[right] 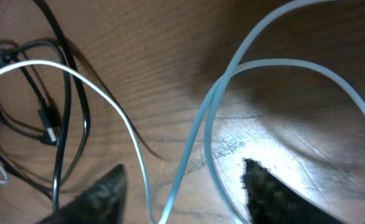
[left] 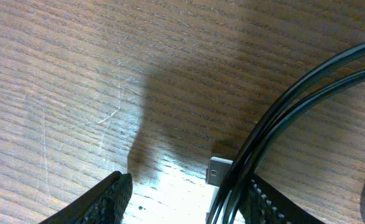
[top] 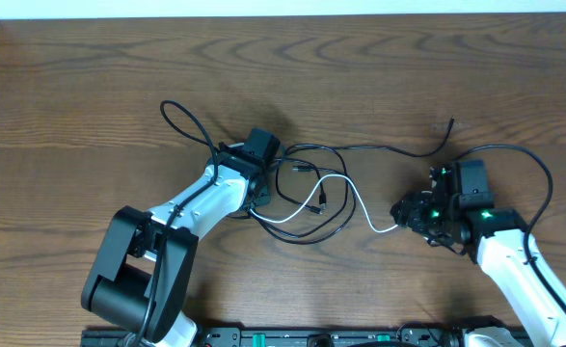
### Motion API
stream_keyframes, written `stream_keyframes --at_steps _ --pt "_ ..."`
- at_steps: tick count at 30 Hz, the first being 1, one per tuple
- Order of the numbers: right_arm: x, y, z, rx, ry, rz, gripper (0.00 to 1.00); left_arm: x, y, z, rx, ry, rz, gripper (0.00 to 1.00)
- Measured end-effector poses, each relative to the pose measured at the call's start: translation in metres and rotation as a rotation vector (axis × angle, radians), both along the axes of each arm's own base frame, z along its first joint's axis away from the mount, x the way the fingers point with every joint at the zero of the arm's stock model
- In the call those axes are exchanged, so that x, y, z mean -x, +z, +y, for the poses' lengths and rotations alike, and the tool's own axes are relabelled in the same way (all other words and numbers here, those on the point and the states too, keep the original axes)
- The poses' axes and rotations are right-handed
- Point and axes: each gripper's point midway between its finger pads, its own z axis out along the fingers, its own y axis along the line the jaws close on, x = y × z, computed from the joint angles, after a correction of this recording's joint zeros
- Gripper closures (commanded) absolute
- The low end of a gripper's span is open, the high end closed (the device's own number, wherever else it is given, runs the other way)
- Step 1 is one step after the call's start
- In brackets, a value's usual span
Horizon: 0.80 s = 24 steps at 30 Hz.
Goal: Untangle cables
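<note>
The left gripper (left: 188, 186) stands spread, pinching nothing. A doubled run of the thin black flexible cord (left: 275, 118) passes between its fingers, close against the right-hand one, with a small silver connector plug (left: 218, 171) just beside that run. Which cord the plug belongs to cannot be told. The right gripper (right: 183, 167) is also spread. Three strands of the thin white flexible cord (right: 198, 134) run through its gap above the brown wood-grain tabletop (right: 151, 74), and no strand is clamped.

The likely trouble is a multiple catch. If either gripper closes where it is, it may take more than one strand at once. Pulling on a doubled loop would probably draw the crossings between the arms tighter instead of freeing them. The black run sits so near one finger that it may slip out as the fingers close.

Only the overhead view shows the whole knot: the white cord crosses the black loops between the two grippers, with a black tail trailing beyond the right gripper. The wrist views alone show how many strands sit in each gap, and the left wrist view alone shows the plug clearly.
</note>
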Motion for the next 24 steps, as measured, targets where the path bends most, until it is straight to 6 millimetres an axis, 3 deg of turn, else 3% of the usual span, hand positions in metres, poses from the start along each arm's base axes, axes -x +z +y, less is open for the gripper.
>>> stream_keyframes --at_steps 5,7,9,14,19,24 --pt "0.005 -0.012 0.004 -0.003 -0.020 0.003 0.69 0.000 0.000 0.000 0.000 0.000 0.001 0.41" --pt "0.007 -0.016 0.005 -0.004 -0.030 0.007 0.87 0.000 0.000 0.000 0.001 0.000 0.000 0.41" --pt "0.007 -0.017 0.004 -0.004 -0.042 0.006 0.99 0.000 0.000 0.000 0.001 0.000 0.001 0.41" --pt "-0.011 -0.009 0.007 -0.025 -0.060 -0.072 0.99 0.000 0.000 0.000 0.001 0.000 0.000 0.41" --pt "-0.054 0.018 0.008 -0.071 -0.087 -0.274 0.99 0.000 0.000 0.000 0.002 0.000 0.001 0.41" --pt "-0.093 0.051 -0.033 -0.098 -0.241 -0.448 0.99 0.000 0.000 0.000 0.002 0.000 0.002 0.41"
